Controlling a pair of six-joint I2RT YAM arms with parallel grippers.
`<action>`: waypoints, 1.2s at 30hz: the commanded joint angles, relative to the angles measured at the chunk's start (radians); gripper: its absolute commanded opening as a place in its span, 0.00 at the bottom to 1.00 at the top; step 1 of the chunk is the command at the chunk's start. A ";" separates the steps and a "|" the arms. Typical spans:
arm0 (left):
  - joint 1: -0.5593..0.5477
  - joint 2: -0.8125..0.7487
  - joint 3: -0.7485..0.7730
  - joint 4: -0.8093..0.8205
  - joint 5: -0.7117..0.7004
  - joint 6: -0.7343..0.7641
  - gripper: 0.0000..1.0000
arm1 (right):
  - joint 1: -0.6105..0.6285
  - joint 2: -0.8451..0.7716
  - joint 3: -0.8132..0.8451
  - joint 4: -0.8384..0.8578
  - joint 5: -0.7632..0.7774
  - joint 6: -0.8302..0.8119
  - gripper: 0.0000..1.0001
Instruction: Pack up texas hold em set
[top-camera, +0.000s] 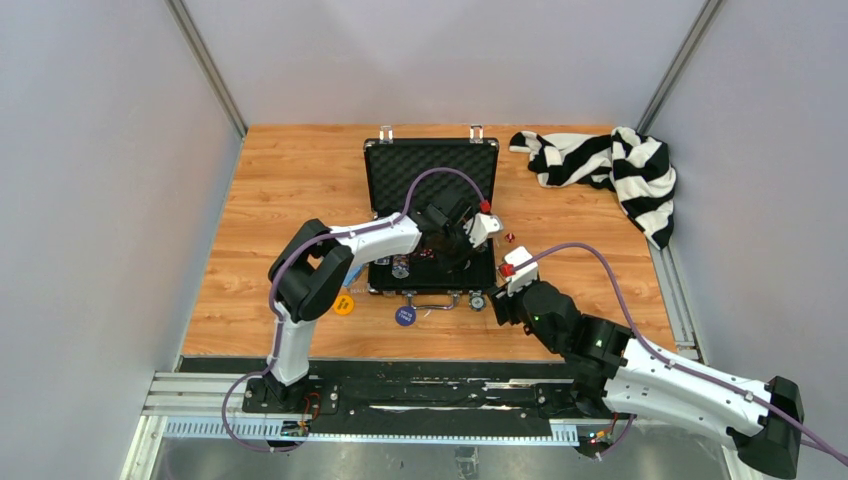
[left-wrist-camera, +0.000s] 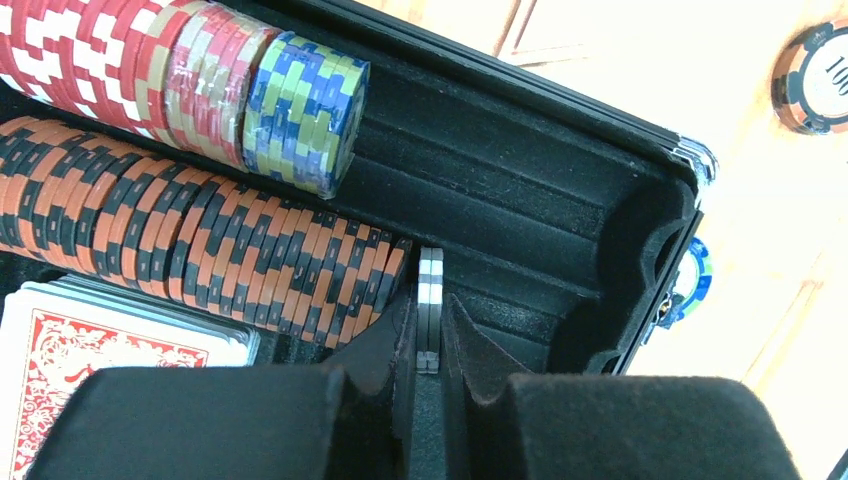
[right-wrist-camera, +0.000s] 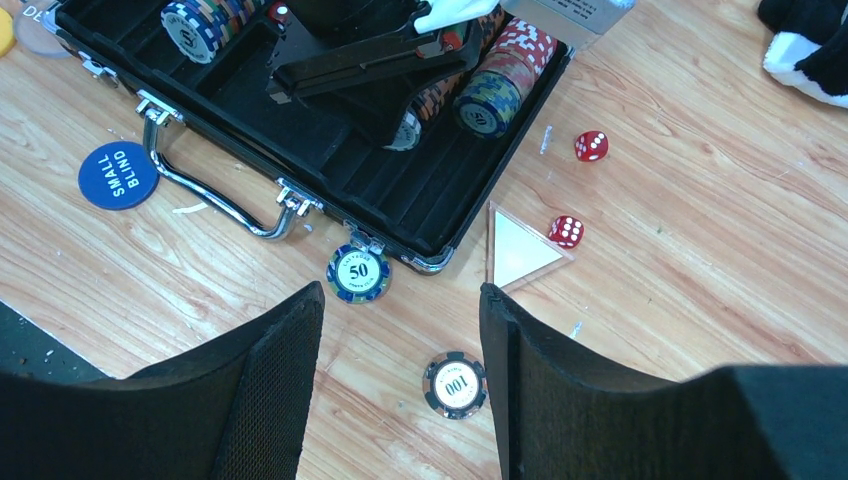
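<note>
Your left gripper (left-wrist-camera: 429, 335) is down inside the briefcase (left-wrist-camera: 560, 170), its jaws drawn narrow around two black-and-white chips (left-wrist-camera: 431, 285) that stand on edge, face to face. As far as the wrist view shows, the pads sit against their outer faces. Just to the left of the fingertips the chips meet the end of the orange-and-black chip row (left-wrist-camera: 200, 240). The red-and-white chips (left-wrist-camera: 80, 50) and blue-and-yellow chips (left-wrist-camera: 300, 110) lie beyond that row, and a card deck (left-wrist-camera: 90, 360) lies at near left.

Your right gripper (right-wrist-camera: 402, 292) hangs over the table with its jaws spread wide and nothing in them. A 100 chip (right-wrist-camera: 455, 385) lies on the wood between the fingers. A 50 chip (right-wrist-camera: 358, 273) lies just ahead, touching the case's corner. Two red dice (right-wrist-camera: 590, 146) lie ahead to the right.
</note>
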 joint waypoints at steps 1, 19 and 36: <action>-0.005 0.041 0.023 0.015 -0.041 0.018 0.15 | -0.019 0.001 -0.012 0.004 -0.002 0.011 0.58; -0.006 0.005 0.054 -0.080 0.074 0.066 0.17 | -0.027 0.002 -0.020 0.010 -0.012 0.012 0.59; 0.005 0.020 0.123 -0.124 0.031 0.073 0.29 | -0.033 0.015 -0.027 0.022 -0.013 0.008 0.59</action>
